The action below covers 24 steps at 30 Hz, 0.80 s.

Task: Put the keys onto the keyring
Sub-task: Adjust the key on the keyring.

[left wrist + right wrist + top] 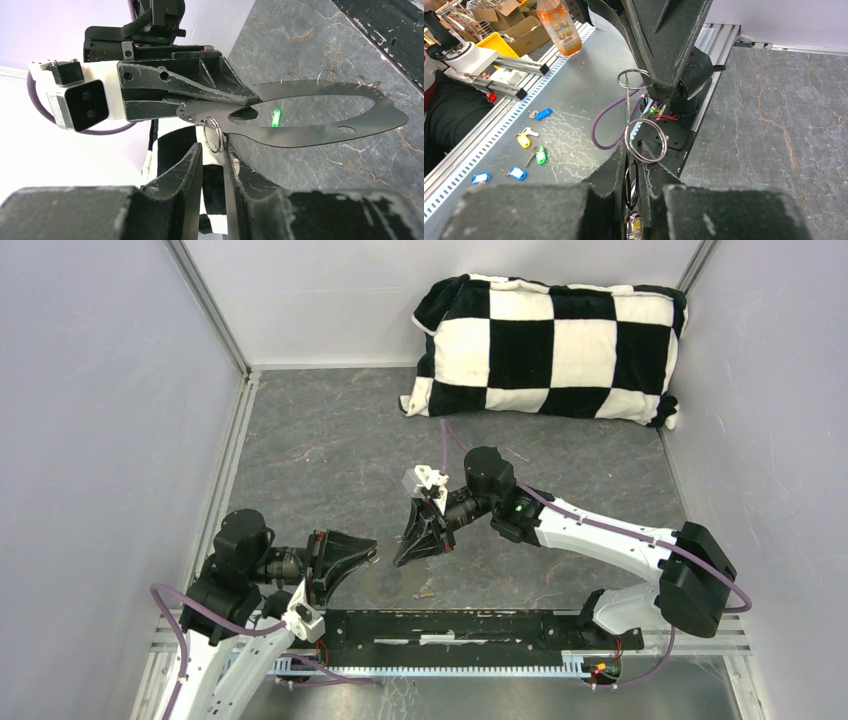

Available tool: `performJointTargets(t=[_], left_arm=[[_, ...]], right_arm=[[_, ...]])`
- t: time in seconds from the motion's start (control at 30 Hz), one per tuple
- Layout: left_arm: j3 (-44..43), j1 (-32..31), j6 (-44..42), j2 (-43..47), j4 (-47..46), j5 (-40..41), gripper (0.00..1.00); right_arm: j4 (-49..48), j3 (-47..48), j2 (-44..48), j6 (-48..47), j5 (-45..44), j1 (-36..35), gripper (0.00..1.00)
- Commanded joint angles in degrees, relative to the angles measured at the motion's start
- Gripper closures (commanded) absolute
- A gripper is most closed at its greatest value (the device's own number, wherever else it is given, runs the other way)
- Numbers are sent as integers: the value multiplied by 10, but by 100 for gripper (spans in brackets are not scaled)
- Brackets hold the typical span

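The keyring is a flat dark oval loop with small silver split rings along its rim. My right gripper is shut on one end of it and holds it level above the table, in front of my left gripper. The left fingers stand a narrow gap apart, with one split ring at their tips against the right-hand finger. In the right wrist view the keyring is edge-on. The keys, one yellow-headed and one green-headed, lie on the scratched metal sheet far left of my right gripper.
A black-and-white checkered pillow lies at the back right. A black rail runs along the near edge. Blue-tagged keys lie on the metal sheet by the other keys. An orange bottle and cardboard boxes stand beyond it.
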<state>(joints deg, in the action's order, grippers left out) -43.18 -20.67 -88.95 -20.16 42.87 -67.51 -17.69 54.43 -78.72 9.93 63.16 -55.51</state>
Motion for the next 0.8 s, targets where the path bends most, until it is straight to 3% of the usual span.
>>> performJointTargets(t=[0.0,0.77], left_arm=[[6,1,-3,12,-15,4,72],[37,1,-47,60,-15,2,80]], right_arm=[[-4,19,10,-11,7,-2,99],[3,22,7,-7,10,-2,99]])
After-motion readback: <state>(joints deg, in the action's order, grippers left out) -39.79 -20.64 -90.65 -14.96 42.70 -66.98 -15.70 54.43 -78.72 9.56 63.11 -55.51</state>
